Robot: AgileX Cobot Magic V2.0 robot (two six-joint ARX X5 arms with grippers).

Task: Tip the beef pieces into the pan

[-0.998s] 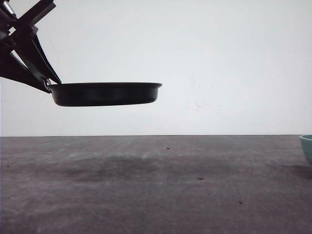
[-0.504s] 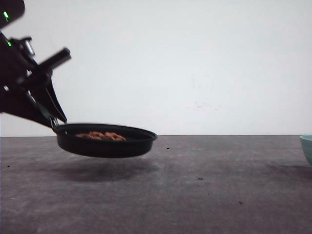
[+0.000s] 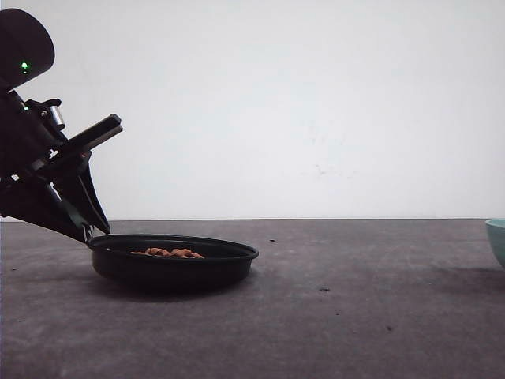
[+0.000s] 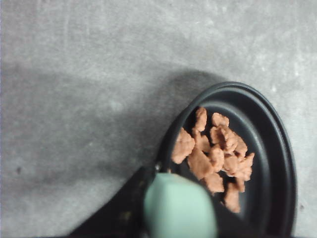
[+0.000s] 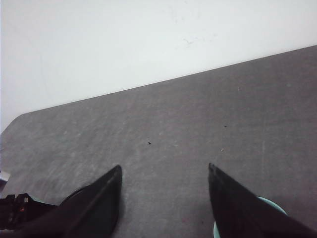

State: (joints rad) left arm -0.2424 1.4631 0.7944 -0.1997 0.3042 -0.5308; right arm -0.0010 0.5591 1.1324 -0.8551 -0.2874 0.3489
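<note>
Left gripper, clenched on the frying pan handle, had lowered it onto the table; beef pieces already inside, pour apparently done.

A dark grey counter runs across the front view, its surface mottled with pale scuffs and a few small dark specks. Behind it stands a plain white wall bearing faint marks. At about 3 o'clock, cut off by the frame edge, a teal bowl sits on the counter, casting a soft shadow toward 9 o'clock.
</note>
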